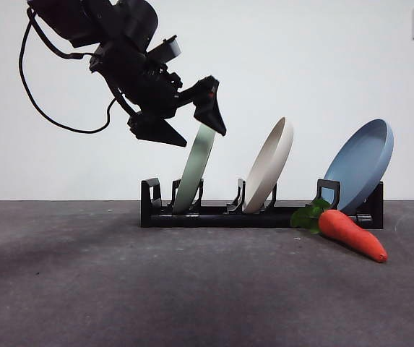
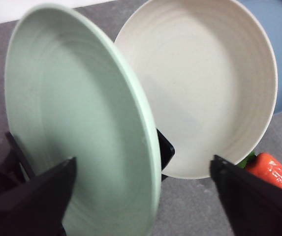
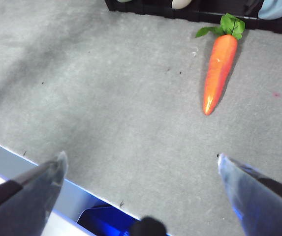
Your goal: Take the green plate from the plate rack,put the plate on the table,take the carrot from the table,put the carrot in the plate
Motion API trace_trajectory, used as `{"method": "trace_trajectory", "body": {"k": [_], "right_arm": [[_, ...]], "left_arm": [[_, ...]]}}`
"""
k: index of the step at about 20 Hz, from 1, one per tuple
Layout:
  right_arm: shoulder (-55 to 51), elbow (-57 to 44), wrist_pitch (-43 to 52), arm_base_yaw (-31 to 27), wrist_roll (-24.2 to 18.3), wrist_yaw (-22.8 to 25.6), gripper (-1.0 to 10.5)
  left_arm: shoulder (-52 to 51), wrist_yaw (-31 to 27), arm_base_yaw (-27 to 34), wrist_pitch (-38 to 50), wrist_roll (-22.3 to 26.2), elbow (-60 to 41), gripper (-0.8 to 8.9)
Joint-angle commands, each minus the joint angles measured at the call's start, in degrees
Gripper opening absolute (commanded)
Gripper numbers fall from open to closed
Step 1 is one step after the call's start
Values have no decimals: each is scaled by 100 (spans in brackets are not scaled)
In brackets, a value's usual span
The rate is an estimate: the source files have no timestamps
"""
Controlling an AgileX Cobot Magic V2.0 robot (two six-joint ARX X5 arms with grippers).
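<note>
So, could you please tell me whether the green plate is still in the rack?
Yes: the green plate stands on edge in the plate rack, leaning, with the open left gripper straddling its upper rim.

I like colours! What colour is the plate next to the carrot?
Dusty blue. That plate shows best in the front view, beside the carrot.

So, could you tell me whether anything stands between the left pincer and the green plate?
Nothing visible does. The left pincer hangs open at the top rim of the green plate, one jaw on each side. The cream plate stands apart in a further slot of the plate rack.
</note>
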Motion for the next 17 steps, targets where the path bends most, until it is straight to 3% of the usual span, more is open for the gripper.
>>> {"method": "trace_trajectory", "body": {"k": [1, 3, 6, 9, 13, 15, 17], "right_arm": [[39, 13, 20, 9, 13, 13, 659], [81, 13, 15, 9, 13, 13, 659], [94, 13, 11, 9, 13, 11, 659], [94, 13, 7, 9, 15, 11, 658], [94, 13, 7, 9, 15, 9, 658], [94, 13, 7, 9, 15, 9, 658], [94, 13, 4, 9, 15, 9, 658]], "left_arm": [[81, -4, -52, 52, 103, 13, 331], [81, 2, -48, 33, 109, 13, 226], [81, 2, -46, -61, 109, 13, 208], [81, 2, -46, -90, 109, 13, 120], [81, 4, -48, -157, 109, 13, 119], [81, 15, -46, -164, 107, 13, 17], [79, 50, -48, -160, 103, 13, -8]]}}
